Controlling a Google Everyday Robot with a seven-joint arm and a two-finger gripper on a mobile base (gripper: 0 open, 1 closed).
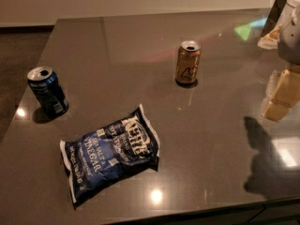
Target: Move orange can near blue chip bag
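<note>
The orange can (188, 63) stands upright on the dark glossy table (117, 41), right of centre toward the back, with its top opened. The blue chip bag (111, 153) lies flat near the front left, with white edges and white lettering. My gripper (282, 95) is at the right edge of the view, high over the table. It is well to the right of the orange can and touches nothing. The can and the bag are about a bag's length apart.
A dark blue can (47, 92) stands upright near the table's left edge, behind and left of the bag. Part of my arm (290, 29) fills the top right corner. Its shadow (269, 161) falls on the front right. The table's front edge (187, 214) is close below the bag.
</note>
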